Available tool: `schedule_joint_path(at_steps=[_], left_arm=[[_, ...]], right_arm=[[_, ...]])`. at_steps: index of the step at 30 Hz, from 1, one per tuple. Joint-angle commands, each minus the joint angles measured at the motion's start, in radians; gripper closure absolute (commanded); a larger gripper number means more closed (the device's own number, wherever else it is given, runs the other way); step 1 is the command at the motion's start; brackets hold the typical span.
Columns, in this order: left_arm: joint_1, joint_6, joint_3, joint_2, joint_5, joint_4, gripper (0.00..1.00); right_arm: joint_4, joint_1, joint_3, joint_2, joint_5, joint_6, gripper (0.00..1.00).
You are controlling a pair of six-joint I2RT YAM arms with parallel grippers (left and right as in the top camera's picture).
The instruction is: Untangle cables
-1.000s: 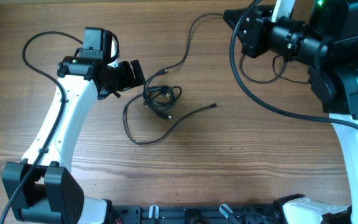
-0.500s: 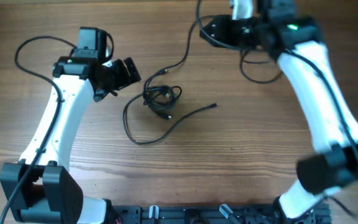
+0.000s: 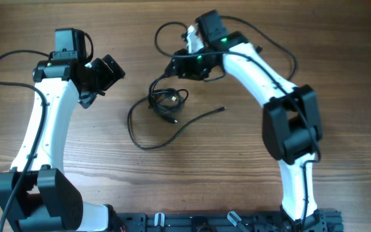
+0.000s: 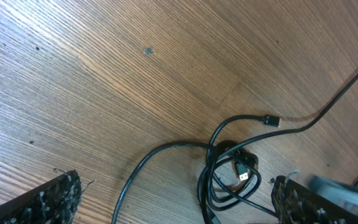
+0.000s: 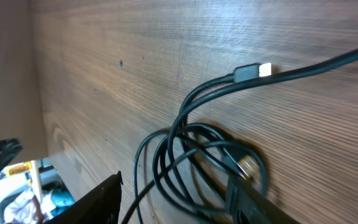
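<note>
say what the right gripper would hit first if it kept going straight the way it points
Most likely the knotted coil of black cables, lying on the wooden table just ahead of the right gripper, in line with the gap between its parted fingers; depth is unclear.

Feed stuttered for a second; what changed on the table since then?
Right gripper swung in from the far right corner to just over the coil, jaws now apart. Left gripper drew back to the left, open as before. The coil has not moved.
</note>
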Motion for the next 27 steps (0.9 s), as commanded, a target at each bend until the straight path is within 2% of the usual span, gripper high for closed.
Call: schedule_joint_path(at_steps=[1, 9, 16, 22, 24, 27], left_arm=[[0.002, -0.017, 0.003, -0.002, -0.009, 0.002, 0.0], [0.002, -0.017, 0.003, -0.002, -0.009, 0.002, 0.0], [0.002, -0.017, 0.003, -0.002, -0.009, -0.004, 0.0], [0.002, -0.017, 0.003, -0.002, -0.009, -0.005, 0.0], [0.002, -0.017, 0.003, -0.002, -0.009, -0.005, 0.0], [0.002, -0.017, 0.003, -0.002, -0.01, -0.005, 0.0]], right_arm=[[0.054, 0.024, 0.009, 0.06, -0.025, 0.084, 0.44], [0.19, 0.062, 0.009, 0.129, 0.013, 0.163, 0.44], [0.2, 0.091, 0.009, 0.171, 0.055, 0.174, 0.45], [0.283, 0.093, 0.009, 0.181, 0.056, 0.181, 0.52], [0.331, 0.093, 0.009, 0.181, 0.052, 0.187, 0.6], [0.34, 0.094, 0.009, 0.181, 0.05, 0.185, 0.86]])
